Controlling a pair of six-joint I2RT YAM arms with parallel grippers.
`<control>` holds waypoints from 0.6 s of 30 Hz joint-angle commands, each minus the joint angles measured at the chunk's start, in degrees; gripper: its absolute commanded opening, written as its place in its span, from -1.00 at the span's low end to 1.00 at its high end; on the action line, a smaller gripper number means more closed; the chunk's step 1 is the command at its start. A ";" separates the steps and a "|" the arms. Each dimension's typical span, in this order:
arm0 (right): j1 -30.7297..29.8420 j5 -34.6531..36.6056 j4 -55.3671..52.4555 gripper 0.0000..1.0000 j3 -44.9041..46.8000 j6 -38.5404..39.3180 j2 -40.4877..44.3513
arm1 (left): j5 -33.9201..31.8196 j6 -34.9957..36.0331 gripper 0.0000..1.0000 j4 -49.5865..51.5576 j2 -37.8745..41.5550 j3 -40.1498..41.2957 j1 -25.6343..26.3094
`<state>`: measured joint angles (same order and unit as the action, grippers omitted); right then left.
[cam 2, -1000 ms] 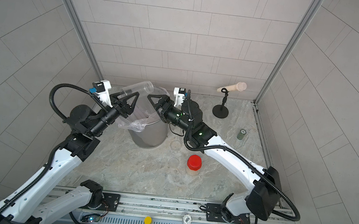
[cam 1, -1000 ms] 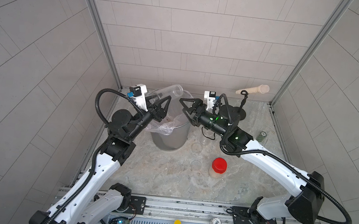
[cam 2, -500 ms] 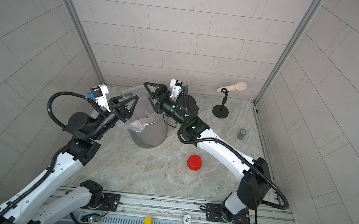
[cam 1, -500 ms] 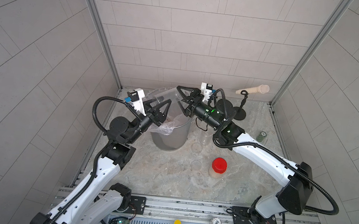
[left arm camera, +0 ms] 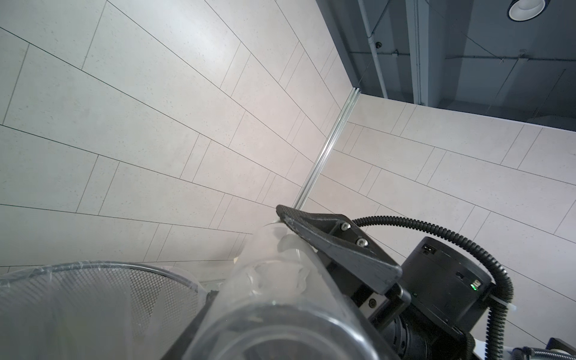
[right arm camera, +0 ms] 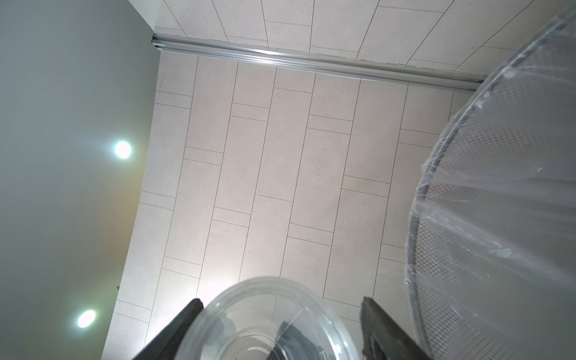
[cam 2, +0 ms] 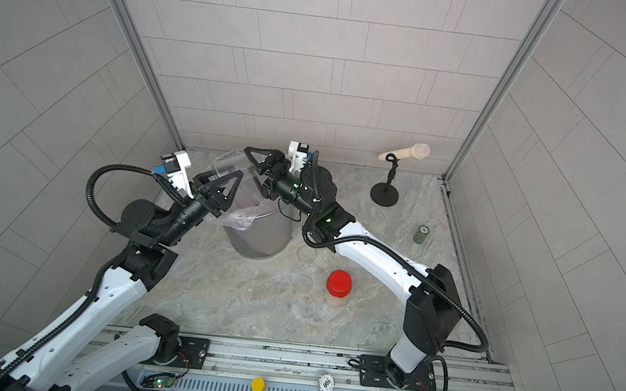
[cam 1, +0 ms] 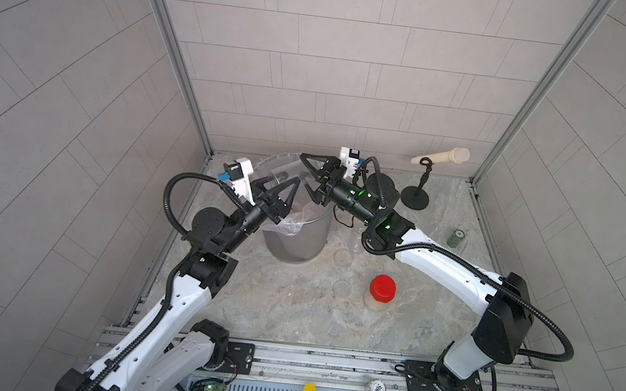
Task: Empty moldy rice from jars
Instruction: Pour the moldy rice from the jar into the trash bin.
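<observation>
My left gripper [cam 1: 279, 189] is shut on a clear jar [cam 1: 280, 166], which it holds tilted over the bin. In the left wrist view the jar [left arm camera: 280, 305] fills the foreground, with pale patches clinging inside it. My right gripper [cam 1: 308, 180] reaches in from the other side, open, with its jaws on either side of the jar's free end. In the right wrist view one finger [right arm camera: 187, 314] touches the jar [right arm camera: 268, 314] and the other finger [right arm camera: 374, 314] stands a little off it. A red-lidded jar [cam 1: 381, 290] with moldy rice [cam 1: 374, 304] in it stands on the table.
The grey metal bin [cam 1: 298, 239] with a plastic liner stands under both grippers. Two clear lids [cam 1: 343, 257] [cam 1: 343, 288] lie on the table between the bin and the red-lidded jar. A small green cylinder [cam 1: 458, 238] and a black stand [cam 1: 415, 196] sit at the back right.
My right gripper has swung left over the bin to the jar's free end and narrowed its jaws around it. The left arm has lowered slightly with the jar.
</observation>
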<state>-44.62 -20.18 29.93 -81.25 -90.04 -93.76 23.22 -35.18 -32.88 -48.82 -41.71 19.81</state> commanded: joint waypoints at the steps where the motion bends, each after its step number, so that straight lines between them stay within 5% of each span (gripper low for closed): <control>1: -0.16 -0.20 2.25 0.52 -1.36 -1.27 -0.01 | 1.77 -0.96 -0.25 -1.88 1.03 0.74 0.40; 7: -0.20 -1.32 3.93 0.13 -1.54 -2.82 -1.27 | 1.48 0.72 -0.10 1.36 1.31 0.88 0.40; 12: 0.13 -1.10 -1.94 -0.08 -1.75 1.78 0.19 | -0.56 2.51 0.49 4.51 2.56 0.57 0.40; 18: 1.11 0.30 -18.68 -0.19 -5.81 16.63 4.18 | -2.58 5.79 0.85 11.52 6.21 -0.95 0.40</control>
<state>-44.10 -20.82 19.11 -83.77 -81.67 -94.08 21.69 -31.18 -24.10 -45.12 -40.88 20.03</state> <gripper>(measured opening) 0.556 0.918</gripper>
